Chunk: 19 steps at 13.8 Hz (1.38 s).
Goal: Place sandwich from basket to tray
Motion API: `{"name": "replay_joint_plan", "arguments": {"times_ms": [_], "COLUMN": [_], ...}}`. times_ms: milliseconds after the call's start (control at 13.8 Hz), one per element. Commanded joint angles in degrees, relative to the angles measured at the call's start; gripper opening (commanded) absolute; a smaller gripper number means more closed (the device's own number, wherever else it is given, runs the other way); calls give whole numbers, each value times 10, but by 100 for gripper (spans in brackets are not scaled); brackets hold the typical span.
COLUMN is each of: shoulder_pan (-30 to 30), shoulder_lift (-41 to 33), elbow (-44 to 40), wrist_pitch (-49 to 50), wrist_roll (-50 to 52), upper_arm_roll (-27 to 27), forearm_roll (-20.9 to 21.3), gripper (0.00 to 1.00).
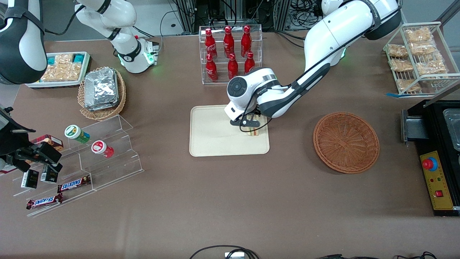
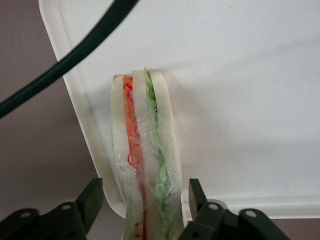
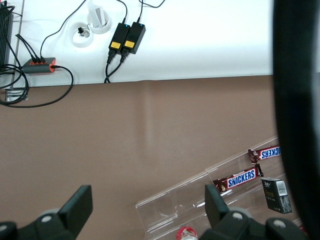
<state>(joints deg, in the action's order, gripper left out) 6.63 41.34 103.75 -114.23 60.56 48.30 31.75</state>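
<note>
Claw [image 2: 145, 200]: over the tray's edge, fingers either side of the sandwich, gaps visible, spread apart
Sandwich [image 2: 145, 150]: on tray [image 1: 212, 136]
Basket [image 1: 346, 142]: well apart, on worktop [image 1: 230, 201]

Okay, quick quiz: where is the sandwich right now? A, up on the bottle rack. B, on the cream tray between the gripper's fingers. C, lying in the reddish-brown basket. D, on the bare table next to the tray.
B: the sandwich stands on the tray near its edge, with the gripper open around it, and the basket holds nothing.
</note>
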Motion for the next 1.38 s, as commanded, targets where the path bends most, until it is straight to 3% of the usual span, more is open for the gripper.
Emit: {"name": "replay_joint_plan", "arguments": {"times_ms": [0,290,580,1014,1304], "shoulder_pan": [7,-3,-70,-176,-188], "shoulder_lift": [8,2,-21,-102,-112], "elbow": [-49,-125,-176,-183,-181], "wrist_pitch": [33,95,138,161,166], "wrist_roll": [13,18,59,55,48], "upper_arm_roll": [-1,-3,-8,-7,-8], "forearm_roll": [3,-32,-29,-34,-35], "gripper": [100,100,100,100,100]}}
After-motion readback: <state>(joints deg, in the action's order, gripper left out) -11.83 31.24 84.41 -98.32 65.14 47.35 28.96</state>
